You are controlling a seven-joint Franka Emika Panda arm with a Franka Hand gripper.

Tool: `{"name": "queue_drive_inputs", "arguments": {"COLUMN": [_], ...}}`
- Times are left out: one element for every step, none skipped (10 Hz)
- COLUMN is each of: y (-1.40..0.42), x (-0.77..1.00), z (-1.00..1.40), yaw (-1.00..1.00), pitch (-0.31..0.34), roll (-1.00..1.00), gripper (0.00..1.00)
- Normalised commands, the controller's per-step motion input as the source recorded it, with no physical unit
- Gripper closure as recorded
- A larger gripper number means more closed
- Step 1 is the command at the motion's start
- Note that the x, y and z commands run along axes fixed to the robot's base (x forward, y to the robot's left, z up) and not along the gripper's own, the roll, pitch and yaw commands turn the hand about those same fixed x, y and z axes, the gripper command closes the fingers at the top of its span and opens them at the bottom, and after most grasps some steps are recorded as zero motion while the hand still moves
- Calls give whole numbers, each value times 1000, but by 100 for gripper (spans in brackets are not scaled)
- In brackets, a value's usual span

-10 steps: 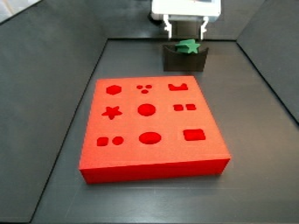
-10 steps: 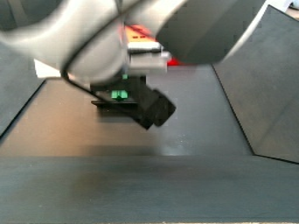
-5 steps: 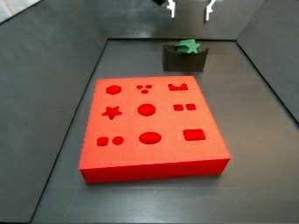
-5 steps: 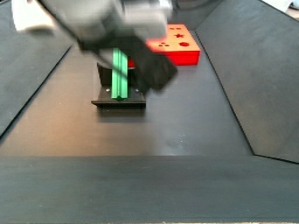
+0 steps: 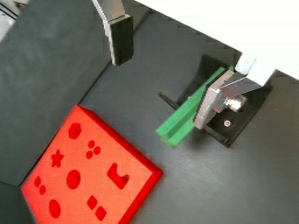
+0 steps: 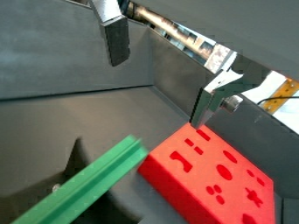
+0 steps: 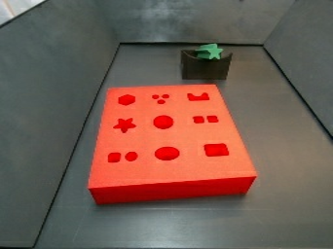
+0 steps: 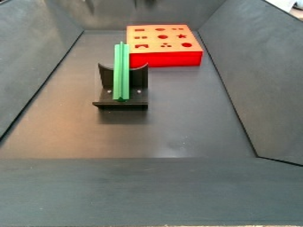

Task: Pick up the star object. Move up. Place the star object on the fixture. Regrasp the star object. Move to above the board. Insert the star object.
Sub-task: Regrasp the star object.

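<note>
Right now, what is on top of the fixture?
The star lies in the fixture's notch, ungripped. Where they touch is hidden. The open pincer is above, out of both side views.

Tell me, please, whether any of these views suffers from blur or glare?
In both side views the star object and board are sharp; the floor shows soft sheen. In a wrist view the open gripper, empty above the fixture, is fairly sharp, but the near star object is blurred.

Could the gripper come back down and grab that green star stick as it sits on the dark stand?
Probably yes. The gripper hangs open above, out of both side views, fingers spread and holding nothing. The star object rests on the fixture with nothing over it; the board lies apart.
</note>
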Motion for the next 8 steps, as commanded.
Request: {"name": "queue_drive_inputs", "arguments": {"y": [-886,-618,-411,-200,-46,-27,-42,-35], "x": [-53,-36,-29,-24,-31,-23,-6,2], "z": [465,197,88,51,48,35,7,8], "yaw": [4,4,5,5,6,7,8,9], "pitch": [22,17,14,11,7,3,-1,-3], "roll": [1000,1000,1000,1000,1000,1000,1000,1000], "gripper": [0,0,0,0,0,0,0,0]}}
